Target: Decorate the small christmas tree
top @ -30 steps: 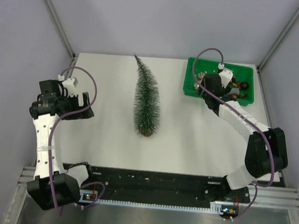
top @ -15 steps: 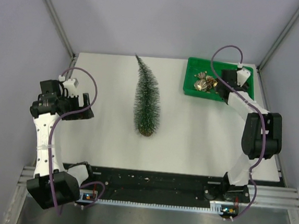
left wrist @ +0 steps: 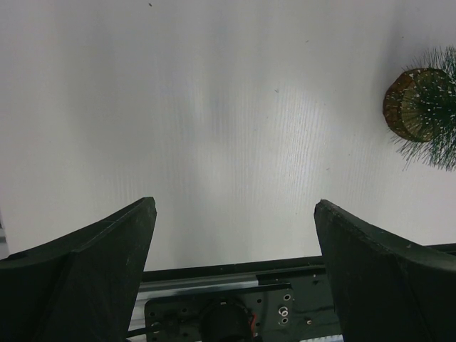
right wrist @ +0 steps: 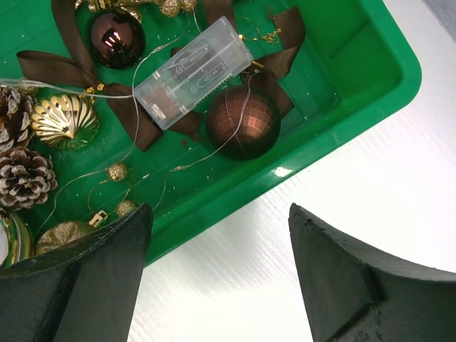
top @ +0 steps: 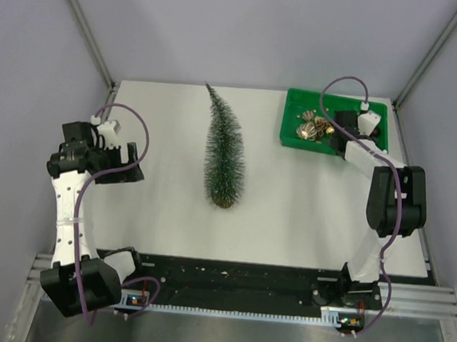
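Right gripper [right wrist: 219, 214]: jaws spread, nothing held between them. It is positioned over the edge of the green tray [right wrist: 356, 92] at the far right of the table [top: 304, 218]. A brown bauble [right wrist: 242, 122], a clear battery box [right wrist: 192, 71], a gold shell [right wrist: 64, 121] and a pine cone [right wrist: 25, 178] are noted in the tray.

Left gripper [left wrist: 234, 206]: jaws spread wide and empty, over bare table at the left.

The small christmas tree [top: 224, 155] is seen mid-table, tip far, wooden base near, well apart from both grippers.
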Tool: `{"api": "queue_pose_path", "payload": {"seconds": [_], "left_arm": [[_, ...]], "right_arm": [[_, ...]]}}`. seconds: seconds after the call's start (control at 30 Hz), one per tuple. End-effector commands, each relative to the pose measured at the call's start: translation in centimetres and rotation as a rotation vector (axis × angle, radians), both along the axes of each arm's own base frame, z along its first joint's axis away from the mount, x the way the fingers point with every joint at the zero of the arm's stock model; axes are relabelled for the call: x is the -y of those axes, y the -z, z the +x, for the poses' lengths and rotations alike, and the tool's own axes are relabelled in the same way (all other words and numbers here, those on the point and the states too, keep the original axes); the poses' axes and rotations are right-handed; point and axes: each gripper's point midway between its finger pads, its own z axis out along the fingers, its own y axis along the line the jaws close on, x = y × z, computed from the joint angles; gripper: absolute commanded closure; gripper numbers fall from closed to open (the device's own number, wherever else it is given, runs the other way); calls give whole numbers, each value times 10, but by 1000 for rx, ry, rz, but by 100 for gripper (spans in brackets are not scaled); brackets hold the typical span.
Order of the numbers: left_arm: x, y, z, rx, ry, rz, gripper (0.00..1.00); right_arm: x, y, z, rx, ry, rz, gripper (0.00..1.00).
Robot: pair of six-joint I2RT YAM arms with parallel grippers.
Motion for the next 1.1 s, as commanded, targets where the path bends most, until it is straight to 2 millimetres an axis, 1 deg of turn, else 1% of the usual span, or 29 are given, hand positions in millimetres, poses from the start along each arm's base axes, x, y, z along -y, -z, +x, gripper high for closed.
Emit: {"api": "queue_pose_path", "payload": {"seconds": [0.0,0.17,0.27,0.37,0.5,0.6,0.67,0.73,0.87,0.93,1.0,1.07], "left_arm": [[-2,-1,0,28,14,18,1],[-1,-1,-1,33,18,16,1],[2,-1,-1,36,22,4,1],[4,-1,-2,42,24,-2,1],[4,2,-3,42,29,-1,1],[4,2,-3,43,32,-1,1],[6,1,-3,49,35,-4,1],[7,1,-4,49,38,-8,1],[8,0,-5,52,40,-15,1],[9,-1,-6,53,42,-13,1],[8,-2,-7,58,44,-4,1],[8,-3,-8,61,47,4,1]], "right_arm": [[4,0,-17,-5,26,14,24],[2,6,-34,-27,21,31,28],[-3,14,-50,-36,30,67,31],[-13,14,-69,-30,36,81,34],[-26,10,-95,4,45,111,39],[-40,11,-115,13,57,141,44],[-47,12,-130,26,90,159,47],[-59,12,-141,51,105,185,48],[-73,8,-155,91,175,249,47],[-78,2,-156,98,189,274,41],[-83,-11,-153,117,184,300,36],[-86,-30,-148,151,165,321,33]]}}
